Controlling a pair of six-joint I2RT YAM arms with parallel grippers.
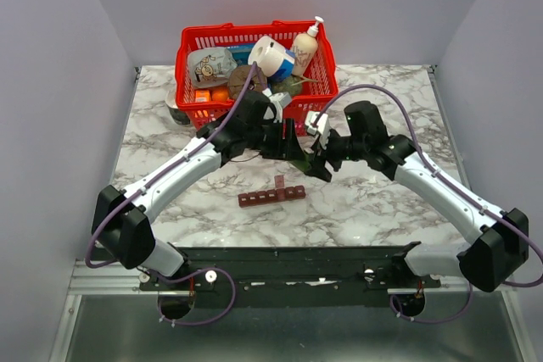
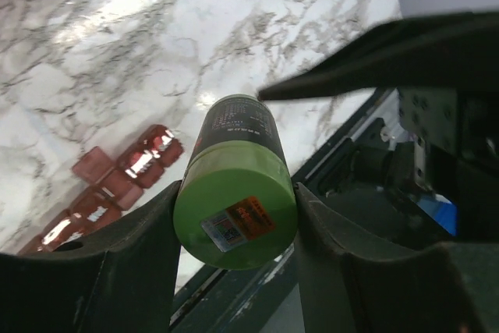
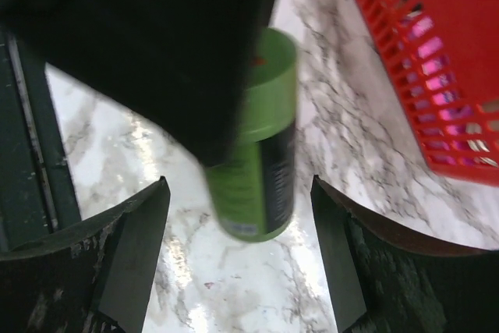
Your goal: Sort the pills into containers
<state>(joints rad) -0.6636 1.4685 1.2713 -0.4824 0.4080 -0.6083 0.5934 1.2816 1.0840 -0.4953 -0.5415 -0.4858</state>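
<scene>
The pill organizer (image 1: 271, 196), a dark red strip of small square compartments, lies flat on the marble bench (image 1: 382, 209), nearer to the arm bases than anything else on it. One lid, right of its middle, stands upright; the other lids look closed.

Just beyond the organizer the two arms meet. The left gripper (image 1: 293, 143) is clamped on a green bottle (image 2: 234, 208), one finger pressed to each side of it. In the left wrist view, the bottle's green end with an orange sticker faces the camera and its other end points toward the bench. Whether that far end touches the bench I cannot tell. In that view the organizer (image 2: 117, 185) lies on the bench to the left of the bottle, apart from it.

The right gripper (image 1: 321, 161) hangs beside the left one, beyond the organizer's right end. Its jaws stand wide apart and hold nothing. In its wrist view the bottle (image 3: 261, 161) shows in the gap between its fingers and touches neither.

Farther back from the organizer, at the bench's far edge, is a red mesh basket (image 1: 191, 65). It holds a pump bottle (image 1: 306, 50), a white roll (image 1: 270, 57) and other packages.
</scene>
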